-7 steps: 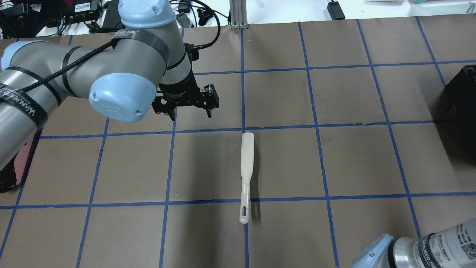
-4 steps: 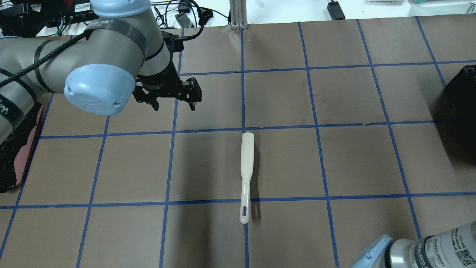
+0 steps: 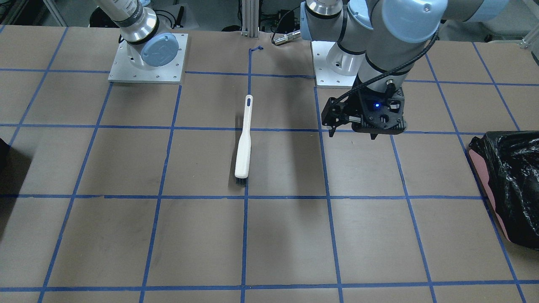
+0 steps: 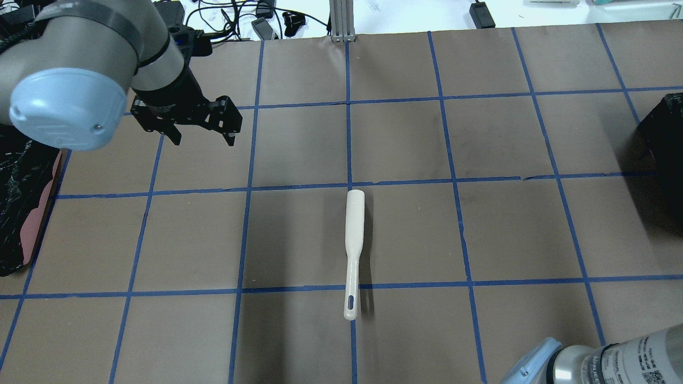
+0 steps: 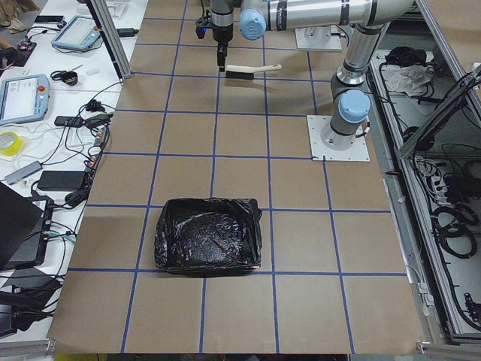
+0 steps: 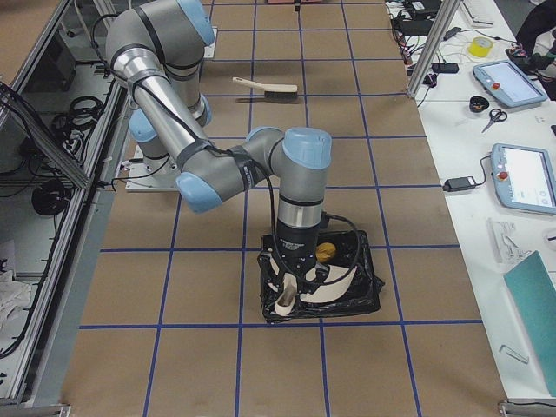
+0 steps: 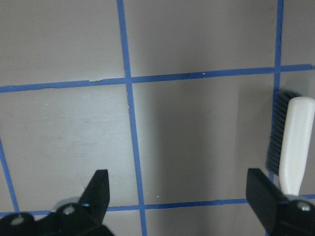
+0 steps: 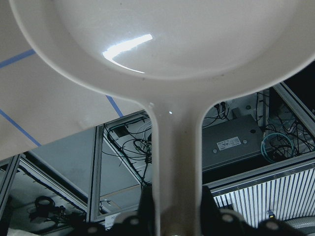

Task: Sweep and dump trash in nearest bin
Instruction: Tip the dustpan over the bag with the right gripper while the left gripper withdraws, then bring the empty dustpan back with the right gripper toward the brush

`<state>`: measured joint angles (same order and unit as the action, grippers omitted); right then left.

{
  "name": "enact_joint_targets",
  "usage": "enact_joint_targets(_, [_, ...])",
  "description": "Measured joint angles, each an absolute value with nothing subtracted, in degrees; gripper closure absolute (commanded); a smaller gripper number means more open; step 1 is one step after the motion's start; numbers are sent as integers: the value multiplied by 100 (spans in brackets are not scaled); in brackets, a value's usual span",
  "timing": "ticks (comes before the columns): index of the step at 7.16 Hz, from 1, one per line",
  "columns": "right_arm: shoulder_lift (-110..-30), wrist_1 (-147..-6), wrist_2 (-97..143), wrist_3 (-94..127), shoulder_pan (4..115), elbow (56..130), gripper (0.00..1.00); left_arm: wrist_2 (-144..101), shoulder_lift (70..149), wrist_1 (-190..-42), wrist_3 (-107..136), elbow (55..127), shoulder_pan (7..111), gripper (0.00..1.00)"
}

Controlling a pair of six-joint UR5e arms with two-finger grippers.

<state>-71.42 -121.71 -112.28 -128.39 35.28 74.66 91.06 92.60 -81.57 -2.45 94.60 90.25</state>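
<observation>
My right gripper (image 8: pixel 174 215) is shut on the handle of a white dustpan (image 8: pixel 162 34). In the exterior right view it holds the dustpan (image 6: pixel 328 283) tilted down into the dark bin (image 6: pixel 365 300). A yellow-orange scrap (image 6: pixel 324 253) lies inside that bin; I see no other trash. The bin shows as a black sliver in the overhead view (image 4: pixel 664 128). My left gripper (image 4: pixel 200 132) is open and empty, hovering above the table, far-left of the white brush (image 4: pixel 352 250). The left wrist view shows its open fingers (image 7: pixel 98 189) and the brush (image 7: pixel 295 142).
A pink bin lined with a crinkled black bag (image 4: pixel 21 213) stands at the table's left edge, on the right in the front-facing view (image 3: pixel 509 181). The brown table has a blue tape grid (image 4: pixel 453 181). Cables and devices lie beyond the far edge (image 4: pixel 256 16).
My left arm has swung left and slightly farther from the brush, the gripper staying open and empty. The brush has not moved.
</observation>
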Motion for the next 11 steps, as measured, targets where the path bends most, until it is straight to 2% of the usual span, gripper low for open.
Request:
enact_joint_targets(2, [-7295, -11555, -10865, -12062, 3873, 7476, 100, 9348, 9132, -8375, -413, 9324, 8781, 0])
enact_joint_targets(7, [-7300, -10143, -9904, -8543, 5893, 7554, 100, 9175, 9034, -8488, -460, 9343, 8776, 0])
enact_joint_targets(11, [-7216, -10042, -9117, -4790, 7639, 8022, 100, 9173, 8979, -8658, -449, 9357, 8776, 0])
